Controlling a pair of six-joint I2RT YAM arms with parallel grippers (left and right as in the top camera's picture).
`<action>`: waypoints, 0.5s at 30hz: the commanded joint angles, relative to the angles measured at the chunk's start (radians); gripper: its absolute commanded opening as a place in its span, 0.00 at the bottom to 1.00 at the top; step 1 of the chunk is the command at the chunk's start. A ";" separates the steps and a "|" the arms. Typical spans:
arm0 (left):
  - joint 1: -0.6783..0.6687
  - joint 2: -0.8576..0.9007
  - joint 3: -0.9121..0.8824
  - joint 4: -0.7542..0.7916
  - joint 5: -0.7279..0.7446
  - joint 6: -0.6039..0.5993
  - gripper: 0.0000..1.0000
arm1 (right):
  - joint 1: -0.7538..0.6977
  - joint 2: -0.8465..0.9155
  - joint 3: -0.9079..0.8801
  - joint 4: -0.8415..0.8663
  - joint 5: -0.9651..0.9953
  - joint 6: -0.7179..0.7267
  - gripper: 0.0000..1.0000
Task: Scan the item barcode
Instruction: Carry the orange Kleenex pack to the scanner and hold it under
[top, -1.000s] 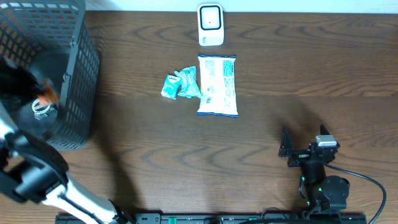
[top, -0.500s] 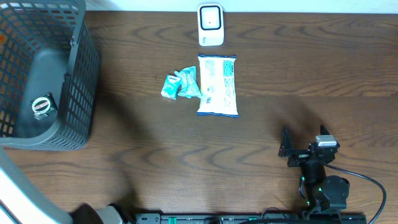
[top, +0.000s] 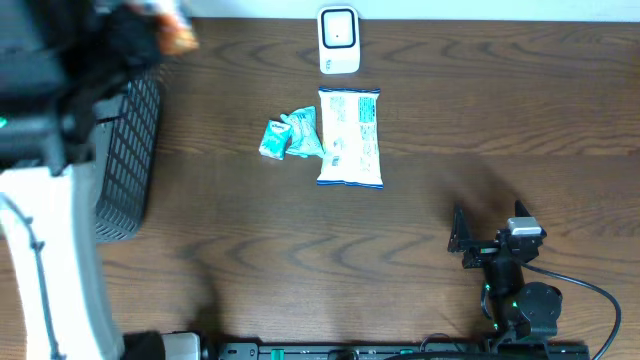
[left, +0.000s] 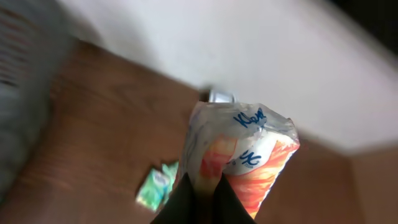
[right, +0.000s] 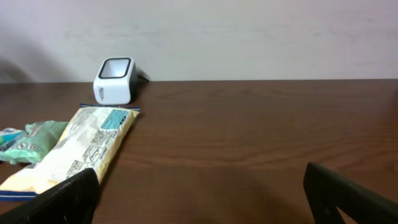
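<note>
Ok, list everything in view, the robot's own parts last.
scanner: one, white, far edge of the table, centre.
long packet: one, white and blue, lying flat just in front of the scanner.
small packets: apparently two, teal, against the long packet's left side.
basket: one, dark grey mesh, left end of the table, largely hidden by the left arm.
snack bag: one, clear with orange and white print, held up off the table.
table: one, dark brown wood.
left gripper: one, black, jaws shut on the snack bag.
right gripper: one, black, jaws open and empty, near right of the table.
</note>
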 joint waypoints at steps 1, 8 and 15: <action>-0.081 0.076 0.000 -0.029 -0.018 0.155 0.08 | -0.016 -0.005 -0.001 -0.004 0.004 0.004 0.99; -0.187 0.248 0.000 -0.117 -0.239 0.154 0.08 | -0.016 -0.005 -0.001 -0.004 0.004 0.004 0.99; -0.226 0.417 0.000 -0.191 -0.304 0.122 0.07 | -0.016 -0.005 -0.001 -0.004 0.004 0.003 0.99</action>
